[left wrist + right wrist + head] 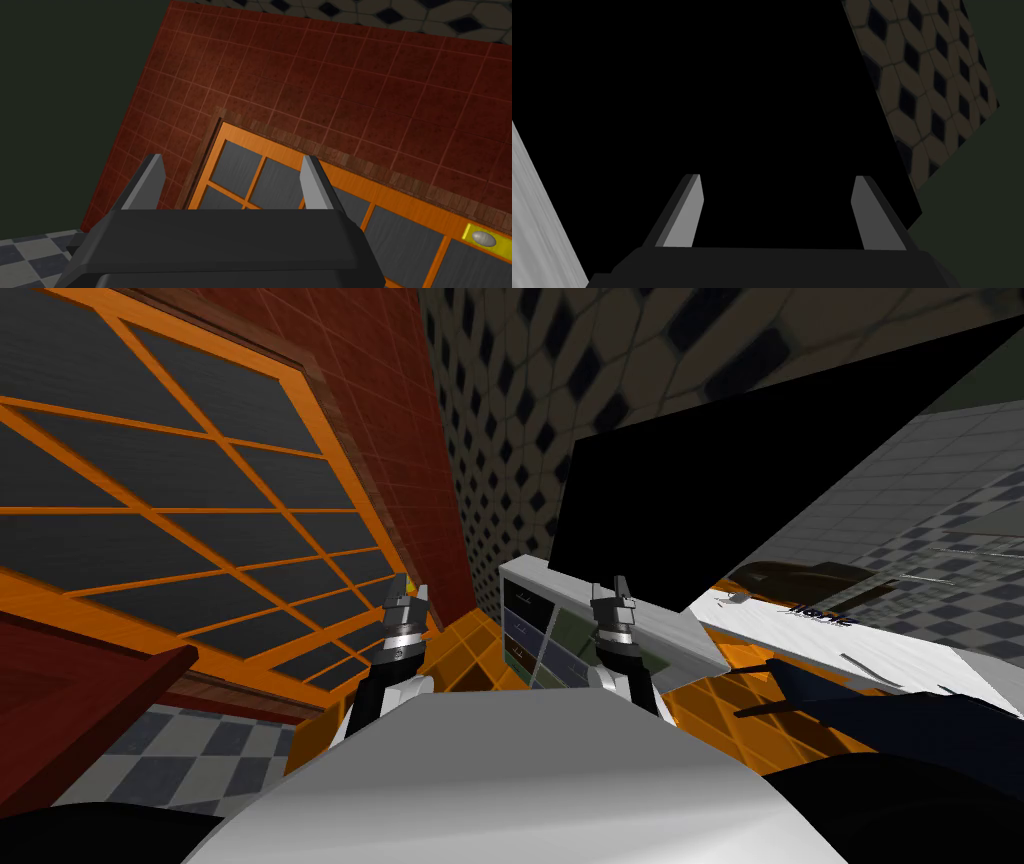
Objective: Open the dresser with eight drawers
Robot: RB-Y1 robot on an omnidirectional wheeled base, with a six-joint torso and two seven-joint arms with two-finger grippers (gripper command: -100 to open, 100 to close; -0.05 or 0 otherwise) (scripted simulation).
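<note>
We are facing the white dresser (530,623), which is standing low at about our twelve o'clock, its dark drawer fronts turned toward us beneath a black area (760,438). We are holding the right hand (611,590) up in front of the dresser's top edge, at roughly one o'clock, with its fingers (874,215) spread wide and gripping nothing. We judge that this is readying it for a drawer pull. It is pointing at the black area rather than at a drawer front, so we are likely needing to lower and aim it first. The left hand (408,593) is hanging at eleven o'clock, well apart from the dresser, likewise open and empty, probably parked there to keep clear.
</note>
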